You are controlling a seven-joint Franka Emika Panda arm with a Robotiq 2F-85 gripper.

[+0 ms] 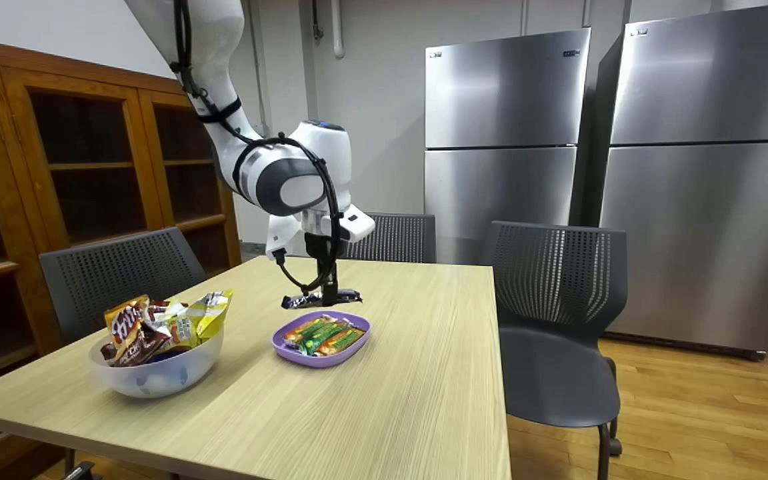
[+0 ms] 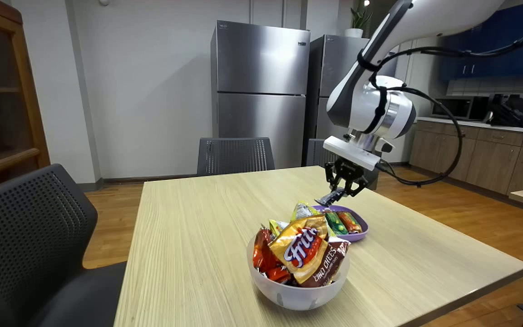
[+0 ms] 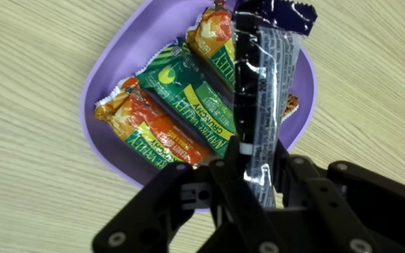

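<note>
On the pale wood tabletop (image 1: 417, 400), right of the chip bowl (image 1: 157, 379) in an exterior view, sits a purple tray (image 3: 125, 58) of Nature Valley bars (image 3: 188, 93); above it, my hand (image 3: 257, 149) pinches a navy-wrapped bar (image 3: 264, 84). I'd squeeze lightly, wrist slow, to avoid crushing it.
</note>
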